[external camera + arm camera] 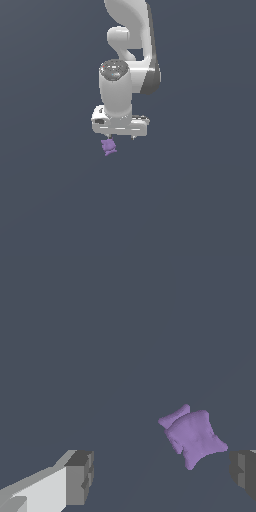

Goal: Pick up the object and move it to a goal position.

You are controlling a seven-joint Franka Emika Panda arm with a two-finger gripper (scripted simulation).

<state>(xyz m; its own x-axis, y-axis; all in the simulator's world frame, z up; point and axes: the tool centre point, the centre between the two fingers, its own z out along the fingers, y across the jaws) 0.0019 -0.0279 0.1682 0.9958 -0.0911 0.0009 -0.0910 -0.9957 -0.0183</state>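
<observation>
Exterior view first: I've got the white Panda arm (127,55) coming down from the top centre of the frame, wrist pointing straight down over the flat dark grey-blue floor (50,200). The white two-fingered gripper (120,136) sits just below the middle of the frame, and only the short fingertips poke out under the hand body. Right beneath its left end, slightly left of centre, there's the small purple lumpy object with pointed nubs (108,146). From here it looks close under the left fingertip, but I can't tell whether anything touches it.

Over to the wrist view: the jaws are spread wide. One grey finger pad (80,477) on its white finger shows at lower left of the frame, the other pad at the far right edge, low down. The gripper (162,473) holds nothing. The purple object (194,439) lies at lower right of the frame, between the two pads but far nearer the right-hand one, with a sliver of floor (100,331) showing between them. It's clear of the other pad by a wide margin.
</observation>
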